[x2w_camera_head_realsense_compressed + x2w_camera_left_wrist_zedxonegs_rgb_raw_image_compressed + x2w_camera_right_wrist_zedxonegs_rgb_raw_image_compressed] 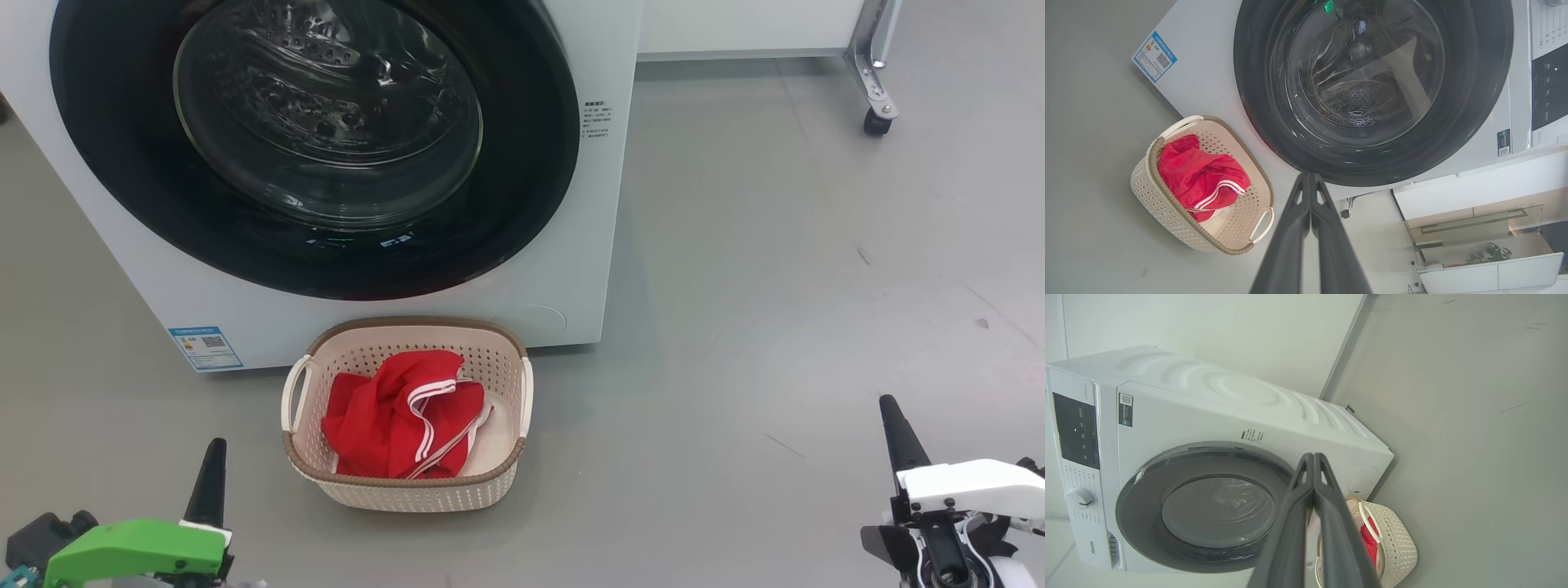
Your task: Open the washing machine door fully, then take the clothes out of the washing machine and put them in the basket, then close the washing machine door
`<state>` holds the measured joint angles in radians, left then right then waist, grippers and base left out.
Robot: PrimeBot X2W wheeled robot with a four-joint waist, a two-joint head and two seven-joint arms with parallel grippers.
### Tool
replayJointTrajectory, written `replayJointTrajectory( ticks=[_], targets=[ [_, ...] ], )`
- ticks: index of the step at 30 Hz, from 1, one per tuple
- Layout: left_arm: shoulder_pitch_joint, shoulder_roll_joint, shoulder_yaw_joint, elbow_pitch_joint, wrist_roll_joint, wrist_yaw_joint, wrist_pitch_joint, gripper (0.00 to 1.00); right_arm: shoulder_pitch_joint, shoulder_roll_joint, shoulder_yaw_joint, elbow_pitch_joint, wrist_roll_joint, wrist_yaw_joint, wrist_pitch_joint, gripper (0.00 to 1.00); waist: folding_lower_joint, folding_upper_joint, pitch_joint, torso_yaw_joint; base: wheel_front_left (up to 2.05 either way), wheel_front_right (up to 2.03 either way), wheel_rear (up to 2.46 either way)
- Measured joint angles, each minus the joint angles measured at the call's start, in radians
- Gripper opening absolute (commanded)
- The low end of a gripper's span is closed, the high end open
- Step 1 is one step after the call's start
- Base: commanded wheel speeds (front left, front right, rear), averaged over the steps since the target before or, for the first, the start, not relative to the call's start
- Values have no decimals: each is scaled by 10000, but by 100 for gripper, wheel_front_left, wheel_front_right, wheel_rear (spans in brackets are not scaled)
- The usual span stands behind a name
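Listing from nearest you: left gripper (pixel 215 447) and right gripper (pixel 890 406), both pinched together, empty. Next, basket (pixel 406 323) sits on the floor (pixel 735 327), red clothes (pixel 384 416) inside. Behind it, washing machine (pixel 592 212), washing machine door (pixel 522 204) closed; blue QR label (pixel 205 347) at lower corner, "Hisense" lettering (pixel 1093 547) on its front.

White front-loading washing machine (pixel 588 245) stands on the floor, blue label at lower front corner. Round door (pixel 326 131), glossy black rim, bulging clear glass, shut flush against the front. Cream perforated basket (pixel 408 494), brown rim, 2 side handles, upright on the floor just in front of the machine, below the door. Red clothes (pixel 384 416) with white stripe trim crumpled inside, white fabric underneath.
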<state>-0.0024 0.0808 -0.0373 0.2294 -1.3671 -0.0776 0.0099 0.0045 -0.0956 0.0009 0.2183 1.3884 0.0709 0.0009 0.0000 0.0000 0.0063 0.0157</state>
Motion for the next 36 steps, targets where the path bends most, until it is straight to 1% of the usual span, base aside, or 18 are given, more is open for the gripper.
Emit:
replayJointTrajectory(
  ticks=[16,22,25,36],
  targets=[
    [-294,-46,433,247,-2017,-320,420,0,-379,46,-468,332,2002,328,362,0,0,0,-24,-121,0,0,0],
    [-443,-56,621,341,-2763,-349,522,0,-490,79,-621,433,2686,422,514,0,0,0,-31,-157,0,0,0],
    [-489,-59,633,360,-2803,-424,522,0,-536,81,-631,464,2719,424,516,0,0,0,-31,-158,0,0,0],
    [-489,-65,639,410,-2803,-424,523,0,-581,81,-640,487,2719,424,527,0,0,0,-33,-158,0,0,0]
  ],
)
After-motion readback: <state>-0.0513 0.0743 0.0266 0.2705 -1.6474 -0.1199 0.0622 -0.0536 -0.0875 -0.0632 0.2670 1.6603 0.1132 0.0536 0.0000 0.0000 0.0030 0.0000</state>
